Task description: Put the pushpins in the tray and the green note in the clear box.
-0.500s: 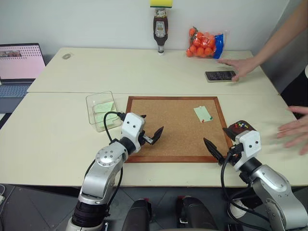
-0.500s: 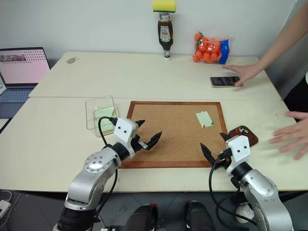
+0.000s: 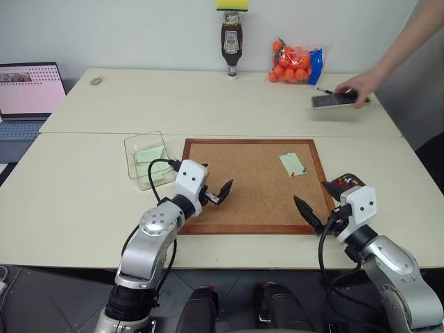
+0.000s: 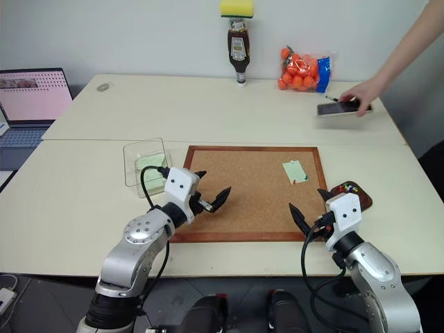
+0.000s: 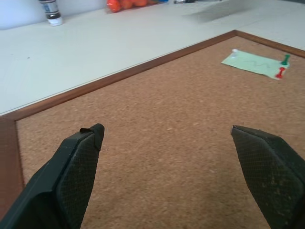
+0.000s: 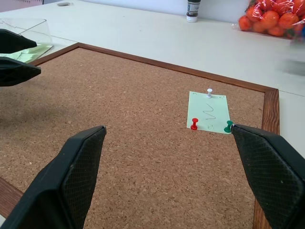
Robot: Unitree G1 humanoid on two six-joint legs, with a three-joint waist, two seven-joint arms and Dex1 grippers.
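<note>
While both arms hover over the near edge of the corkboard [image 3: 251, 184], we judge that we are at the start of a step: nothing is in hand and the reach has not begun. Our left gripper [image 3: 216, 194] has its fingers spread wide and empty above the board's near left part; our right gripper [image 3: 312, 211] has its fingers just as wide and empty at the near right corner.

The green note [image 6: 208, 112] lies flat near the far right corner of the board, held by three pushpins [image 6: 194, 124]: a white one at its far edge, a red one and a green one at its near corners. The tray [image 3: 345, 185] sits on the tabletop [image 3: 69, 201] just beside the board's right edge, with a few coloured pins already in it. The clear box [image 3: 147, 159] stands just off the board's left edge and holds pale green slips.

We think the next move calls for the left gripper to move in over the board towards the note, to close on one pin head and pull it straight out; the heads are tiny, so aim must be fine.

Beyond the board, a sauce bottle [image 3: 231, 43] and a bag of oranges [image 3: 294, 62] stand by the wall, a laptop [image 3: 28, 97] sits at the left, and a person's hand [image 3: 357, 87] holds a phone [image 3: 333, 100] at the far right.
</note>
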